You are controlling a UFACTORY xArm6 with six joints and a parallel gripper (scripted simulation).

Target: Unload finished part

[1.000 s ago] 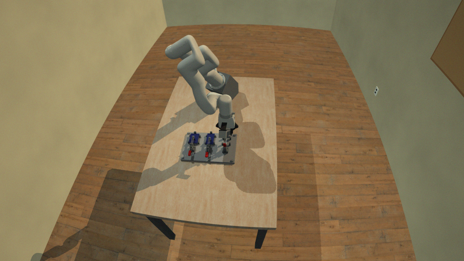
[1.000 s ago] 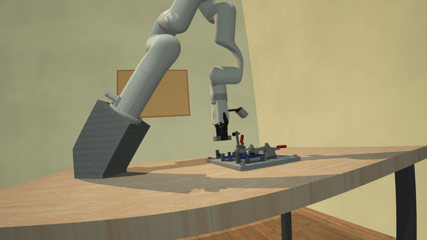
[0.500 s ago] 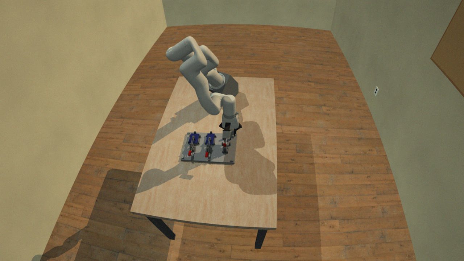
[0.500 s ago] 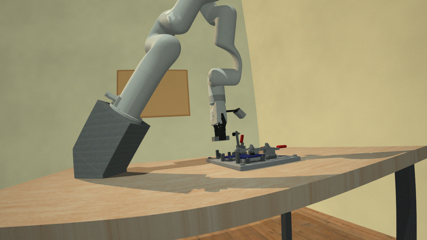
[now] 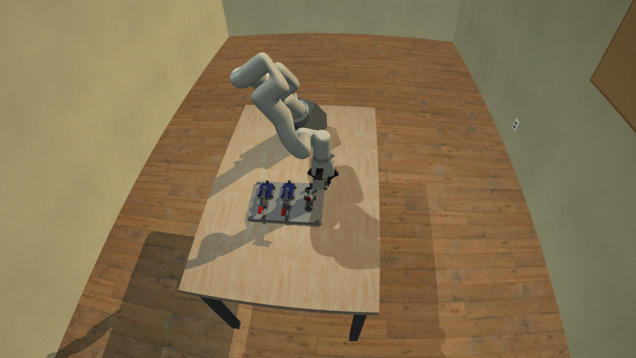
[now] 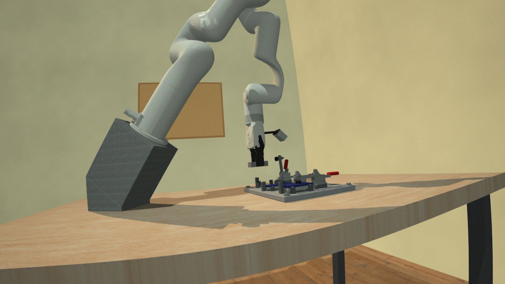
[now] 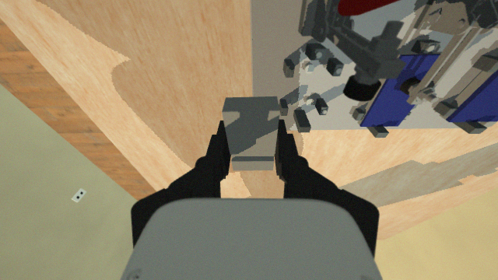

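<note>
Grey and flat, the small rectangular metal part with the milled slot (image 7: 250,128) sits pinched between the two black fingers of the arm's gripper (image 7: 250,145), which press on its two long sides and hold it up in the air, level and clear of everything below. In the wrist view a dark slot runs across the end of the part nearest the gripper body, and the part's far end reaches past the fingertips. In the exterior view the gripper (image 6: 258,159) hangs straight down from the white jointed arm (image 6: 262,70), with the part (image 6: 257,163) showing as a thin grey slab at the fingertips, well above the pale wooden table (image 6: 212,226). Below the gripper and off to one side lies the grey rectangular fixture plate (image 5: 293,220), seen from above with its nearest corner just under the wrist. On that plate, in the two nests farther from the gripper, lie the two blue rectangular blanks (image 5: 267,187) (image 5: 288,187), each with a grey toggle clamp across it and a red handle (image 5: 260,209) lying low. The nest closest to the gripper holds no part; its clamp stands open with the red handle (image 6: 285,163) upright and its black round pad (image 7: 359,89) lifted. In the wrist view the held part hangs over the edge of the plate, beside that nest's small dark locating pins (image 7: 301,120).
</note>
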